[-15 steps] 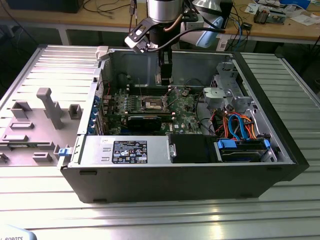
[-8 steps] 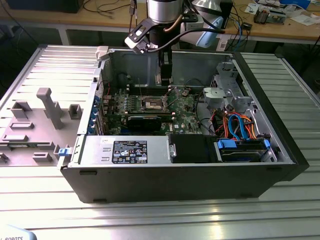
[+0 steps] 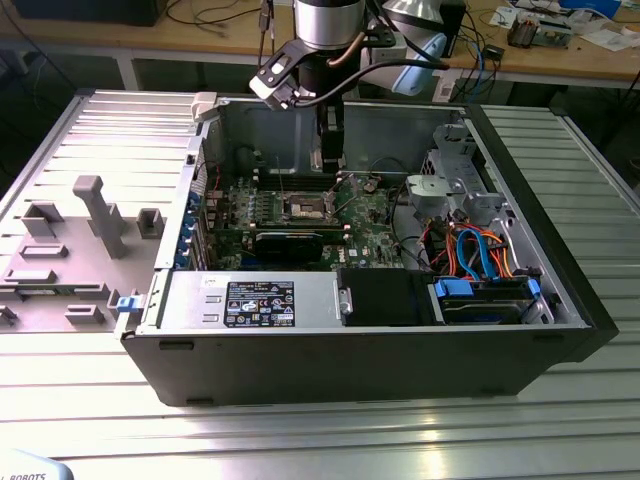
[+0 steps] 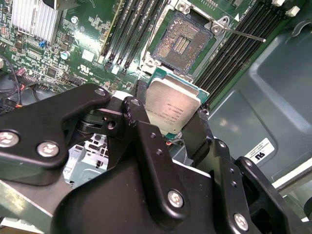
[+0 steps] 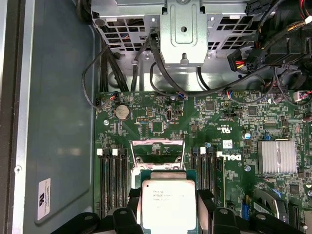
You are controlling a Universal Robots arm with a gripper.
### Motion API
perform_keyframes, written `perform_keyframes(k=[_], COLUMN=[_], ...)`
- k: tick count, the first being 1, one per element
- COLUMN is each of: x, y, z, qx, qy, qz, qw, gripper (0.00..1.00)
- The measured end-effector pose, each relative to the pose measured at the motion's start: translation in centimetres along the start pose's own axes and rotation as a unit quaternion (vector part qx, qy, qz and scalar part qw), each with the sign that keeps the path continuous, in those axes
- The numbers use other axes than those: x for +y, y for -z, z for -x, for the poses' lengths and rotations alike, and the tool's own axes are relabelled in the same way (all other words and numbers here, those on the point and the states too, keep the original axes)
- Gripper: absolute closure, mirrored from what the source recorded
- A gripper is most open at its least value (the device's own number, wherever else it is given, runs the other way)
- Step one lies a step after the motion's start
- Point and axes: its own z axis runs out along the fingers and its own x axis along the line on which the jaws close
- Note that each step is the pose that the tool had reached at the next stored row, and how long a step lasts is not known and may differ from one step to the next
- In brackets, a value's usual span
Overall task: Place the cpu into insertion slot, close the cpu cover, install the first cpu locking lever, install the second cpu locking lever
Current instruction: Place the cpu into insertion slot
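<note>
While hand (image 4: 165, 122) clamps chip (image 4: 173, 105) between closed fingers (image 4: 195, 136) above board (image 4: 87, 29), socket (image 4: 181, 45) lies bare, cover (image 5: 157, 142) stands open. Nothing seated yet: placing, cover, both levers (image 4: 243, 33) outstanding.

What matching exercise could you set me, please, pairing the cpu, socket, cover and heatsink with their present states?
Things:
1. cpu
2. socket
3. cover
4. heatsink

States:
A. empty, contacts bare
B. silver and finned
C. gripped by the tool
D. open, off the socket

Pairs: 1-C; 2-A; 3-D; 4-B
</note>
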Motion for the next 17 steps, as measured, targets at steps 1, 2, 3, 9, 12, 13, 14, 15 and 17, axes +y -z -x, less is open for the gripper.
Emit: perform_keyframes(k=[1,2,3,9,12,13,14,15,17], x=[0.00,0.00,0.00,0.00,-0.14,-0.18,-0.22,-0.31,-0.55], y=[0.00,0.00,0.00,-0.01,-0.05,-0.08,-0.10,-0.13,-0.18], z=[0.00,0.00,0.00,0.00,0.00,0.00,0.00,0.00,0.01], qx=[0.0000,0.0000,0.0000,0.0000,0.0000,0.0001,0.0001,0.0000,0.0000], qy=[0.000,0.000,0.000,0.000,0.000,0.000,0.000,0.000,0.000], qz=[0.0000,0.0000,0.0000,0.0000,0.0000,0.0000,0.0000,0.0000,0.0000], qw=[1.00000,1.00000,1.00000,1.00000,1.00000,1.00000,1.00000,1.00000,1.00000], gripper=[0.46,0.46,0.46,0.46,0.46,0.46,0.46,0.46,0.46])
